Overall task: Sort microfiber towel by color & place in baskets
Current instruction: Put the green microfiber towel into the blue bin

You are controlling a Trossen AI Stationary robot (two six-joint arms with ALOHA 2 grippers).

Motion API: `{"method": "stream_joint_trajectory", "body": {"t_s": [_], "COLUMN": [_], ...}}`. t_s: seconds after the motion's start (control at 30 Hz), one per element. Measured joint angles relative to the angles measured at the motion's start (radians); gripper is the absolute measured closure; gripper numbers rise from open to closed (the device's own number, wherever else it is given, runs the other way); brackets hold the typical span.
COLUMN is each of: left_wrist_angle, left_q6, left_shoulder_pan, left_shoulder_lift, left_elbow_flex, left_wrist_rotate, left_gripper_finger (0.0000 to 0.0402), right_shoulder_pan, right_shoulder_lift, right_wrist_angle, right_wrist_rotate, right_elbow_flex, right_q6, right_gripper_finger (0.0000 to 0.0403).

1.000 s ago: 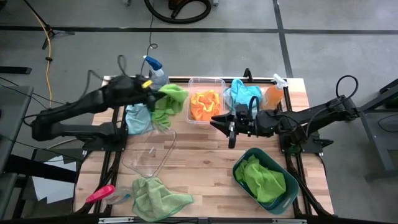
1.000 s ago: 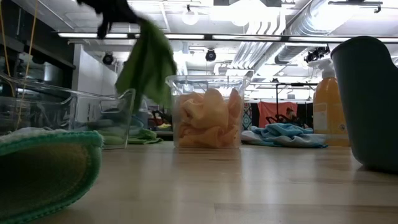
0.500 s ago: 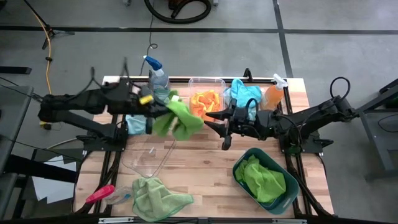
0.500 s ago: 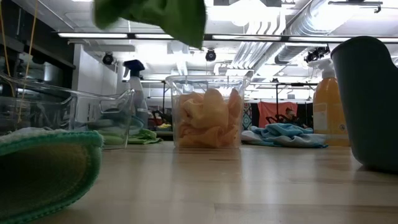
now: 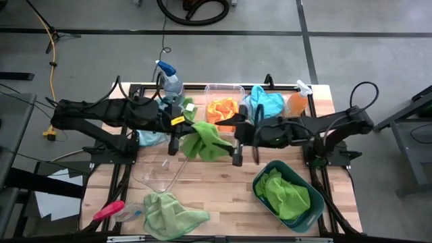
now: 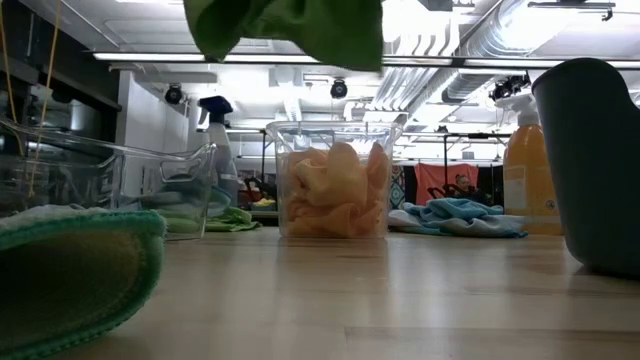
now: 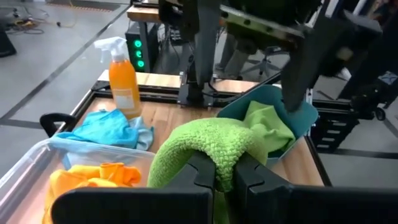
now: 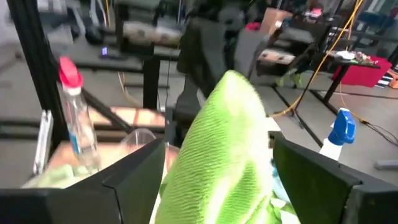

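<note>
Left gripper (image 5: 181, 135) clenched on green towel (image 5: 206, 140), aloft mid-table | towel soft, light, droopy; you'd best pinch a bunched fold | right gripper (image 5: 244, 145) spread wide just beside it, ready for handover | teal basin (image 5: 317, 209) already holds green, your likely drop.

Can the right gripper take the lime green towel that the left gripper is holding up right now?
Probably yes. The right gripper is open, level with the lime green microfiber towel hanging from the left gripper above the wooden table, and its wrist view shows the towel between its fingers with nothing between.
</note>
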Motion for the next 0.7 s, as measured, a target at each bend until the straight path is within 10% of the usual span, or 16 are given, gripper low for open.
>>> {"method": "stream_joint_trajectory", "body": {"t_s": [0.7], "left_wrist_angle": [0.007], "left_q6": [-0.007], "left_shoulder_pan": [-0.092], "left_shoulder_lift": [0.000], "left_elbow_flex": [0.000], "left_wrist_rotate": [-0.051], "left_gripper_finger": [0.0401], "right_shoulder_pan": [-0.005], "right_shoulder_lift": [0.177], "right_wrist_angle": [-0.036], "right_wrist_rotate": [0.080], "right_elbow_flex": [0.133], "right_q6": [-0.079], "right_gripper_finger": [0.0104]}}
